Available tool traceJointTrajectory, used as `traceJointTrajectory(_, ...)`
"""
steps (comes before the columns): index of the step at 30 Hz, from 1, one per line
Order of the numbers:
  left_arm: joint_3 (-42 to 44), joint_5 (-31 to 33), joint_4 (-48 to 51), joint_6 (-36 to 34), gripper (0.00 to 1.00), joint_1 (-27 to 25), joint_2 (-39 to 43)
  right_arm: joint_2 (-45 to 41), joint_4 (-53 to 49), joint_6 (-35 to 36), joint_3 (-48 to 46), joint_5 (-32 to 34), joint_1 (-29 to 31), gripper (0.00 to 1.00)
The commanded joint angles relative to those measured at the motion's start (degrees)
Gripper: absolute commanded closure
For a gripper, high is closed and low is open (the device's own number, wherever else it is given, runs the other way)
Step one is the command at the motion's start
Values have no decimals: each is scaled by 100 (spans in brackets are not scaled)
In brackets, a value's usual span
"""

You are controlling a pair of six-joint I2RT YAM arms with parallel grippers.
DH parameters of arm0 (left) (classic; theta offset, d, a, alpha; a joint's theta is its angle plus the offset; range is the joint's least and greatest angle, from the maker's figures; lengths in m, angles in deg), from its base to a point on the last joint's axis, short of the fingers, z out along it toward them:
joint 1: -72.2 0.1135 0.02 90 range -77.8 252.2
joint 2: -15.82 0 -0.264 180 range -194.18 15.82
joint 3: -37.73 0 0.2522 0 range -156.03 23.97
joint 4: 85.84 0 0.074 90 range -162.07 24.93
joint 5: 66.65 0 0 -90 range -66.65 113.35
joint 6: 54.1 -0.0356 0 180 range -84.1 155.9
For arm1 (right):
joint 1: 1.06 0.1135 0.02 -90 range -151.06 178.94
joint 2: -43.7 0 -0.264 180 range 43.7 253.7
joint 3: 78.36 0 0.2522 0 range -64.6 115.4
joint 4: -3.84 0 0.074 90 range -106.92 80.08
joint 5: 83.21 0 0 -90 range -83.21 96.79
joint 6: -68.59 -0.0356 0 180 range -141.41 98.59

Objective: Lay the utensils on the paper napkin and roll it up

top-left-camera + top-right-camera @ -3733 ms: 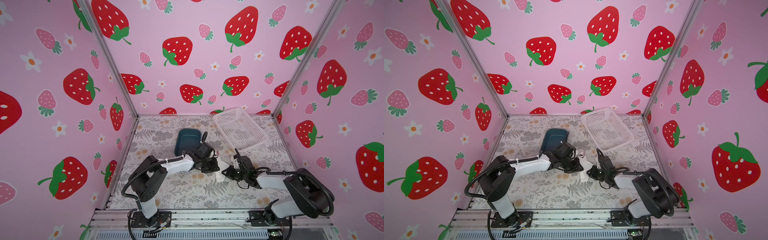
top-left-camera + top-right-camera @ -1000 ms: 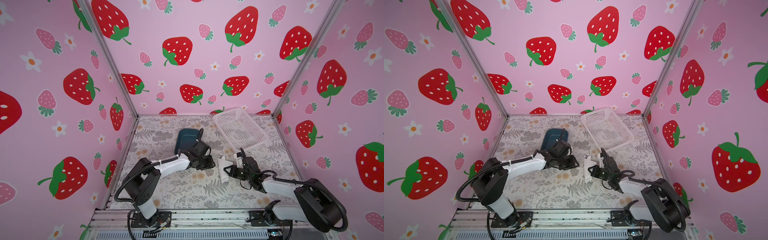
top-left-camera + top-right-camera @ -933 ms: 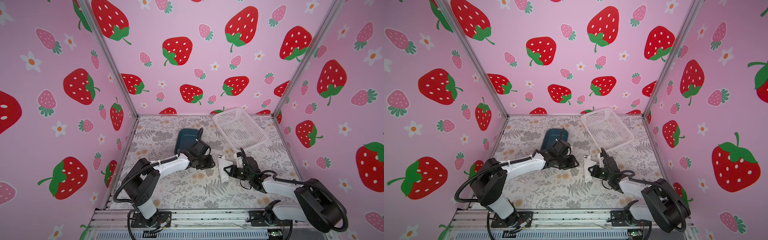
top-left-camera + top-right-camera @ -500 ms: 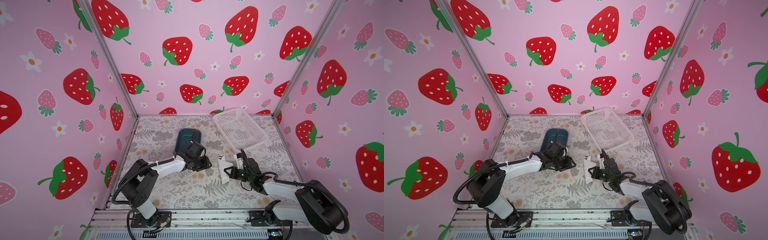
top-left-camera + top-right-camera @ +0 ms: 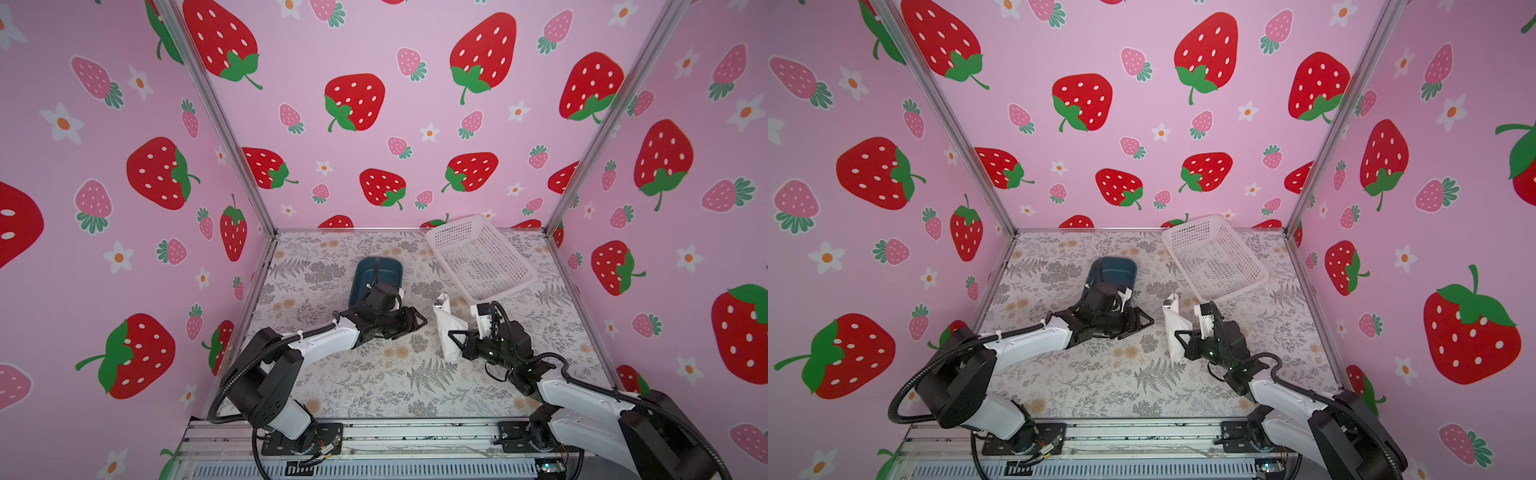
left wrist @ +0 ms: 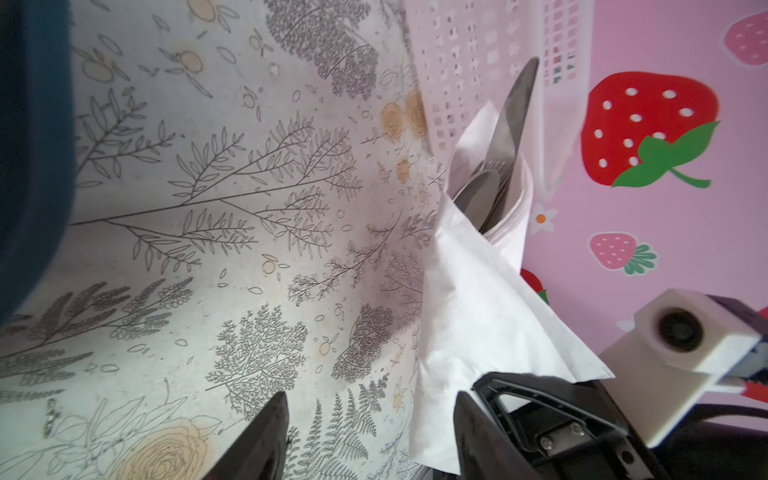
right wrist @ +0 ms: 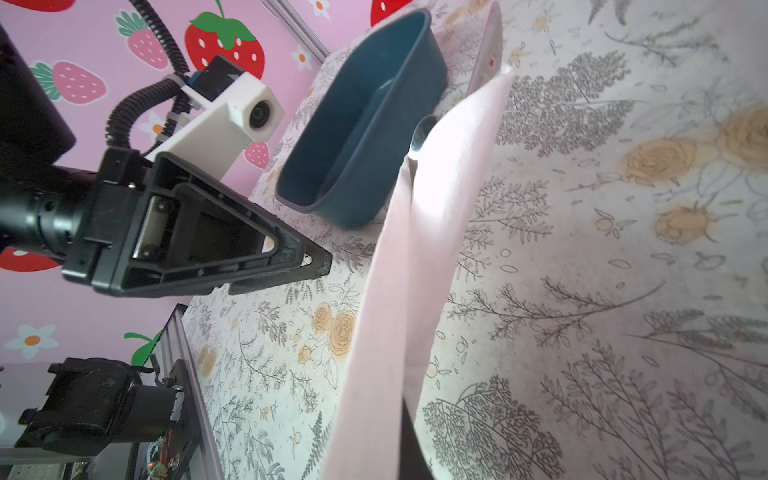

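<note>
Three utensils (image 6: 490, 183) — a knife (image 6: 513, 112), a fork (image 6: 498, 166) and a spoon (image 6: 478, 195) — sit bundled inside the rolled paper napkin (image 5: 446, 328). The left wrist view shows their working ends poking out of its open far end, the knife blade reaching farthest. In both top views the white roll runs roughly from 12 to 6 o'clock on the floral table (image 5: 374, 386), just right of the table's middle. Whether it rests on the surface or is lifted clear of it cannot be told.

The right gripper (image 5: 451, 334) reaches in from 4 o'clock and is clamped tight on the roll's near end, a loose corner of paper draped over its black jaw. The left gripper (image 5: 419, 322) hangs at 9 o'clock of the roll, near it but apart, with a narrow strip of table showing between them. Its jaws stand parted and hold nothing — the left wrist view shows only tablecloth between the fingertips (image 6: 274, 415), with the napkin's edge just beside one of them.

At 11 o'clock of the roll a blue tub (image 5: 376, 270) sits behind the left arm's wrist. At 1 o'clock a white perforated basket (image 5: 451, 232) stands near the back wall, well clear of both grippers.
</note>
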Motion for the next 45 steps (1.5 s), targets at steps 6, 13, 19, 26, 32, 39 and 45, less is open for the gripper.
traceJointTrajectory(6,309,-497,-1152,29,33,274,818,-478,-84,226,669,-222,34,94)
traceJointTrajectory(13,223,-18,-645,-564,29,351,1537,-587,-244,315,1071,-381,34,94)
traceJointTrajectory(19,66,-378,-844,-767,26,435,1453,-584,-275,428,1323,-509,34,95)
traceJointTrajectory(26,-55,-1356,-1748,-356,26,544,1141,-554,-275,360,1617,-717,34,95)
traceJointTrajectory(32,-282,-1843,-2018,-196,26,548,892,-599,-249,284,1787,-860,33,95)
traceJointTrajectory(39,-511,-2180,-2224,-82,26,540,738,-635,37,42,1884,-1017,34,95)
traceJointTrajectory(45,-585,-2273,-2474,122,26,535,586,-657,196,-137,1963,-1107,34,95)
